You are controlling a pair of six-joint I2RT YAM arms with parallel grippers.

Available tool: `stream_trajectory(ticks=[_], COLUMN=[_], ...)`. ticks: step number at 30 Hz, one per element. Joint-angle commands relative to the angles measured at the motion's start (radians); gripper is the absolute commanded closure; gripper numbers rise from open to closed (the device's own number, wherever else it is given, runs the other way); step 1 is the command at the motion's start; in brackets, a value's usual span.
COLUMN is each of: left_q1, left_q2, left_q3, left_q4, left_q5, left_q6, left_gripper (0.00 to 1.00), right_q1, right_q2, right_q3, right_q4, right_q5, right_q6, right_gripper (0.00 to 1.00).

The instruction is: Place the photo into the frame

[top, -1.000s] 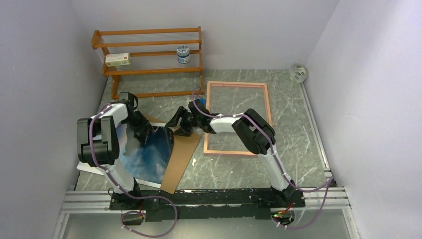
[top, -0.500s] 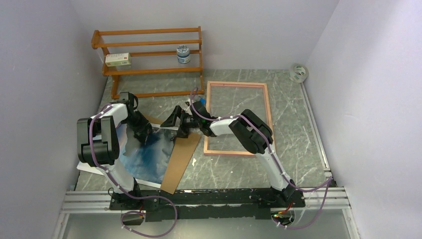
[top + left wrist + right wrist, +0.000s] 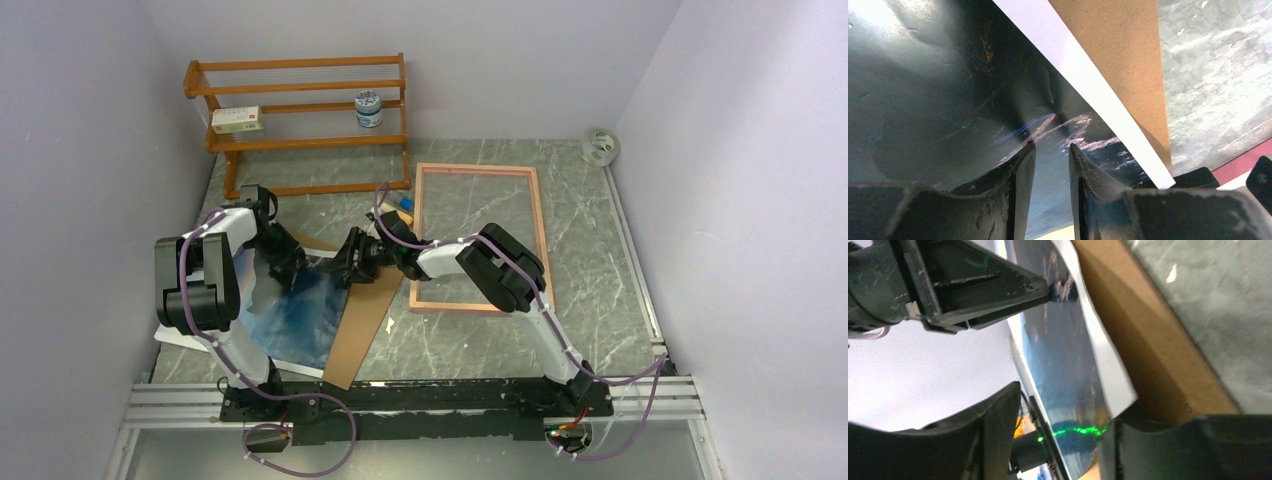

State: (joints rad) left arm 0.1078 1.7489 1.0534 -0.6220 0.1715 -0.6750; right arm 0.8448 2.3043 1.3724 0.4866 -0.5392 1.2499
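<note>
Photo (image 3: 300, 310): located on the left part of the bench (image 3: 480, 340), in front of the left arm, picture side up. Its near edge has a white border (image 3: 175, 338). Its far right corner is raised and curled, and the white border shows along that edge. The right edge overlaps the brown hardboard sheet (image 3: 362, 320), which lies flat beside it.

Left tool (image 3: 291, 268): fingers set close together, tips pressed into the glossy dark face of the photo near its raised far edge. There is a gap between the tips, so the tool is not gripping the photo.

Right tool (image 3: 345, 268): reaches across from the right at the raised right edge. In the right wrist view its fingers stand wide apart, with the curled corner of the photo between them. Neither finger is seen clamping it, so the tool is open.

Frame (image 3: 475, 168): lies flat on the bench to the right of the hardboard sheet, apart from the photo. The bench surface shows through its opening.

An orange shelf rack (image 3: 300, 100) stands at the far left wall.
</note>
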Motion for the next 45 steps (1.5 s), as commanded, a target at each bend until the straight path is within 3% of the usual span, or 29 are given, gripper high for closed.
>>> stream_trajectory(ticks=[1, 3, 7, 10, 18, 25, 28, 36, 40, 45], left_q1=[-0.013, -0.013, -0.007, 0.005, 0.054, 0.107, 0.115, 0.128, 0.134, 0.137], left_q2=[-0.012, -0.048, -0.115, -0.166, -0.271, -0.219, -0.209, -0.317, -0.367, -0.305], left_q3=[-0.035, -0.042, -0.026, 0.016, 0.145, 0.271, 0.341, 0.309, 0.32, 0.362], left_q4=[0.003, 0.011, -0.006, -0.051, -0.159, -0.264, -0.291, -0.223, -0.224, -0.239], left_q5=[-0.035, -0.04, -0.059, -0.062, -0.021, 0.118, 0.148, 0.164, 0.083, 0.166], left_q6=[-0.022, -0.031, -0.041, -0.042, -0.043, -0.052, -0.065, -0.151, -0.164, -0.162], left_gripper=[0.62, 0.6, 0.57, 0.52, 0.23, 0.17, 0.14, 0.07, 0.07, 0.08], right_q1=[-0.003, -0.007, -0.025, -0.03, -0.028, -0.016, -0.01, -0.001, 0.012, 0.058], right_q2=[0.016, 0.031, 0.015, -0.035, -0.244, -0.438, -0.501, -0.524, -0.53, -0.548], right_q3=[0.061, 0.085, 0.092, 0.096, 0.081, 0.05, 0.022, 0.023, 0.043, 0.043], right_q4=[-0.007, -0.001, -0.013, -0.084, -0.286, -0.405, -0.419, -0.483, -0.536, -0.552], right_q5=[0.062, 0.053, 0.052, 0.072, 0.161, 0.172, 0.164, 0.146, 0.194, 0.305], right_q6=[-0.094, -0.139, -0.206, -0.31, -0.631, -0.961, -1.021, -1.121, -1.192, -1.307], right_gripper=[0.49, 0.69, 0.9, 1.0, 1.0, 1.0, 1.0, 1.0, 1.0, 1.0])
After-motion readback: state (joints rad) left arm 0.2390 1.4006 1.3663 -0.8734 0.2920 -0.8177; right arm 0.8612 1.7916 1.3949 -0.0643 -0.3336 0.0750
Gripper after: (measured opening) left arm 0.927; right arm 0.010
